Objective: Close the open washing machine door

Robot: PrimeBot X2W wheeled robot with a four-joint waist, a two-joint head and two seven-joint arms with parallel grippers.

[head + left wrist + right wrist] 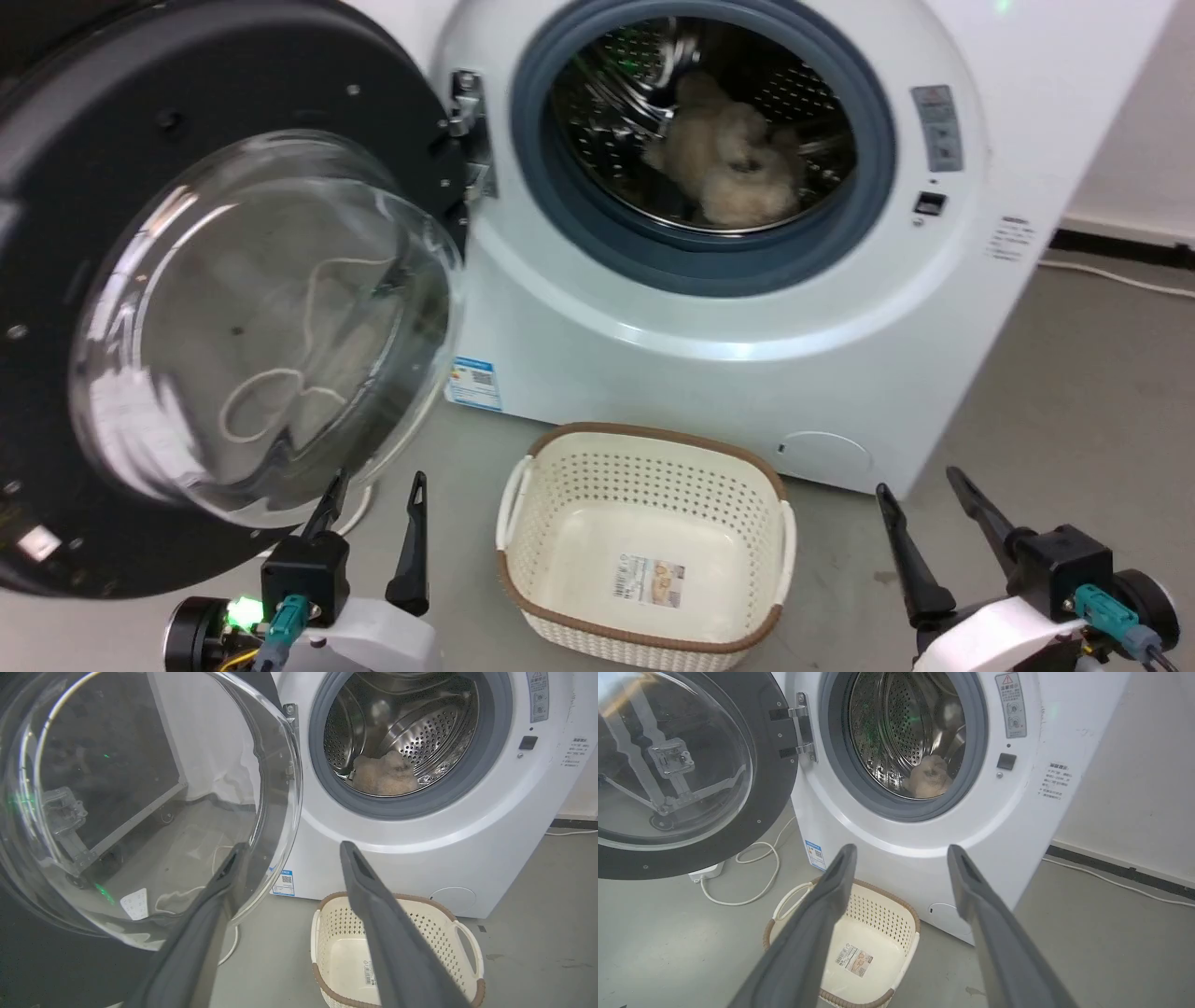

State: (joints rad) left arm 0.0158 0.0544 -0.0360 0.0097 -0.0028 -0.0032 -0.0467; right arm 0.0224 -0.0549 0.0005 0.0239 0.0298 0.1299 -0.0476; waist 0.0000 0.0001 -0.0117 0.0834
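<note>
In the head view, the washing machine door (261, 327) hangs wide open, swung out on its hinge (467, 140) to the robot's left of the washing machine (709, 355). Its glass bowl faces the camera. The drum opening (700, 149) is uncovered, with a fluffy cream bundle (728, 163) lying inside. A cream basket (644, 446) sits on the floor in front of the machine, between the two arms. The left gripper (380, 478) is low at the left with its fingers spread and holding nothing, just below the door's bottom edge. The right gripper (916, 481) is low at the right, also spread and empty, well apart from the door.

In the left wrist view, the two fingers stand apart. One fingertip overlaps the lower rim of the glass bowl, but I cannot tell whether it touches. The other points toward the machine's white front, above the basket.

In the right wrist view, the fingers are parted over the basket and aimed at the machine's lower front. The door stands off to the left, flung back on its hinge, with a white cable (752, 877) looping on the floor below it.

By my judgement the task is barely begun: nothing grips or pushes the door. The whole swing across to the dark latch slot (929, 203) remains, and the left arm looks better placed to do it.
</note>
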